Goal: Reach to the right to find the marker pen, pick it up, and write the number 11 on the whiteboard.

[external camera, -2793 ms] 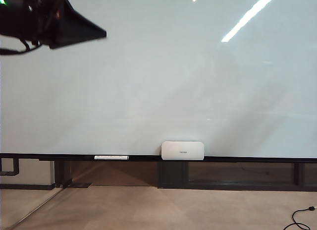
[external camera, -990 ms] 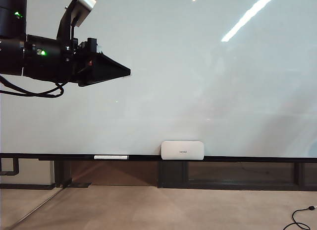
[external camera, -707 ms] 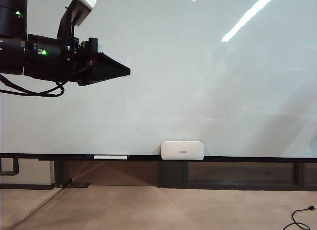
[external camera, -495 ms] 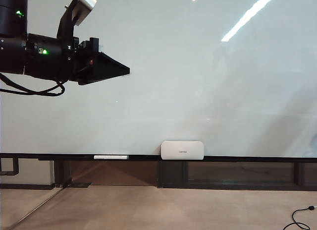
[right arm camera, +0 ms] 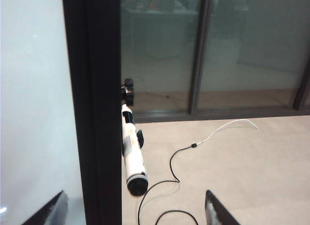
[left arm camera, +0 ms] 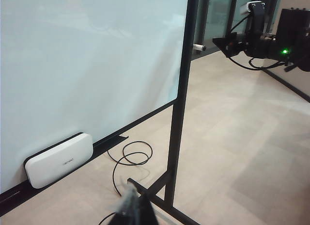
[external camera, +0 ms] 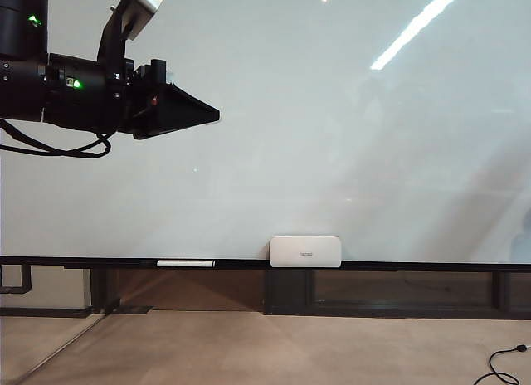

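Observation:
The whiteboard (external camera: 332, 136) fills the exterior view, and its face shows no number 11 or other writing. The marker pen (right arm camera: 131, 152), white with a black end, sits clipped to the board's black side frame (right arm camera: 94, 113). My right gripper (right arm camera: 137, 211) is open, its two fingertips spread wide to either side of the pen's near end and short of it. The left wrist view shows the same pen (left arm camera: 198, 47) sticking out past the frame, with the right gripper (left arm camera: 218, 41) just beside it. My left gripper (external camera: 214, 114) hangs shut before the board's upper left, holding nothing.
A white rounded box (external camera: 305, 251) and a slim white stick (external camera: 186, 263) rest on the board's dark lower rail (external camera: 415, 266). Black cables (right arm camera: 174, 176) lie on the beige floor by the stand's foot (left arm camera: 160, 198). Glass walls stand behind the board's right edge.
Since the earliest frame my left arm has come down and to the right in front of the board. Over the last second it has stayed put.

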